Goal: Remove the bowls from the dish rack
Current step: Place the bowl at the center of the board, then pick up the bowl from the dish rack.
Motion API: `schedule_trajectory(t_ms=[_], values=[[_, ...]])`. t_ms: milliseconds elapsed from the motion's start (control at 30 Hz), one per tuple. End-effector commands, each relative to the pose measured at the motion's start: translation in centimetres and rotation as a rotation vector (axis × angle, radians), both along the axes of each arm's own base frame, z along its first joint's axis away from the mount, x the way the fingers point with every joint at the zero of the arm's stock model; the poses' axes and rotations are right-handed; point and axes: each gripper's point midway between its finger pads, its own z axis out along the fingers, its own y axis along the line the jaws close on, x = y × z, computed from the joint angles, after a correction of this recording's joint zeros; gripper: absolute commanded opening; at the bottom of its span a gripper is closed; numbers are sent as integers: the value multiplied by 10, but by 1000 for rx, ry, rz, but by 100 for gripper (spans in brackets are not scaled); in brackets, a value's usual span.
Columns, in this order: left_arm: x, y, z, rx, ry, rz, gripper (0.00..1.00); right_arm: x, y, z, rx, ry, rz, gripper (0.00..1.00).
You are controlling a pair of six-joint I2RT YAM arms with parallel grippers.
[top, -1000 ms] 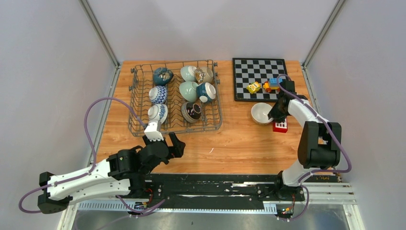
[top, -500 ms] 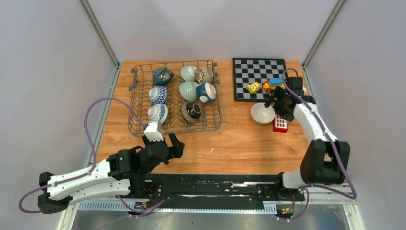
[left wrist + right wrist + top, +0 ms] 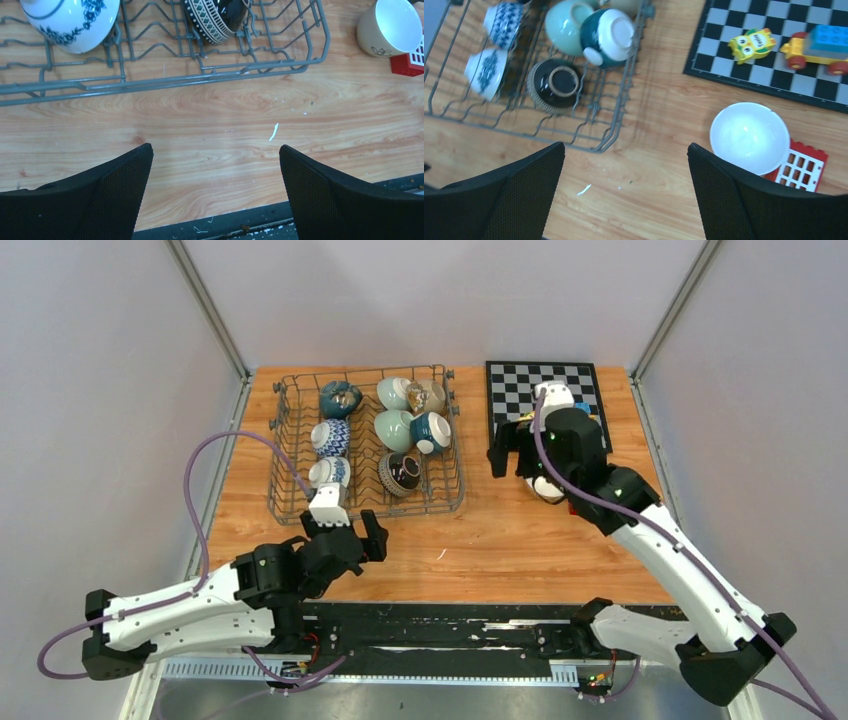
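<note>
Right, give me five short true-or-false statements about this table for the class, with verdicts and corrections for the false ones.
1. A white bowl sits on the table beside a red block. True.
2. The dish rack is empty. False: several bowls lie in it.
3. The right tool grips a bowl. False: it is open and holds nothing.
4. A yellow toy stands on the chessboard. True.
5. The left tool is shut on a bowl inside the rack. False: it is open, over bare table in front of the rack.
</note>
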Motion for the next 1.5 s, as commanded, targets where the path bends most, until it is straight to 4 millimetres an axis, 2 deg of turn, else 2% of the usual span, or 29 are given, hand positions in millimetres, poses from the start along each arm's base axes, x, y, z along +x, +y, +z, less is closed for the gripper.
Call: schedule_trajectory(t_ms=[0,67,200,300,467,567,667,800,933,1133,1267,1333,1467], values=[[16,-3,23,31,-84,35,98,-29,25,-38,-89,16,139,94],[20,-9,27,52,-102,27,98,-39,34,-57,-55,28,185,90],[29,-27,35,77,-123,-7,98,-44,37,-72,58,-32,178,90],[40,-38,32,74,-75,-27,99,-46,42,-76,125,-48,186,92],[71,-44,16,-57,76,-18,100,-47,50,-97,81,51,215,95],[87,-48,20,-107,84,-10,100,-39,50,-106,62,86,176,95],[105,-52,29,-98,61,12,99,-24,45,-115,90,122,101,89],[134,-58,54,-114,-11,10,94,-4,55,-117,221,180,93,78],[160,-57,67,-190,-44,4,97,9,67,-121,259,239,94,73],[177,-49,40,-255,77,-6,99,18,83,-124,286,281,117,71],[171,-40,10,-285,168,15,99,21,91,-121,299,289,144,71],[168,-42,7,-323,158,4,99,22,97,-120,309,293,160,71],[163,-34,-14,-332,182,9,96,21,114,-119,351,321,220,70]])
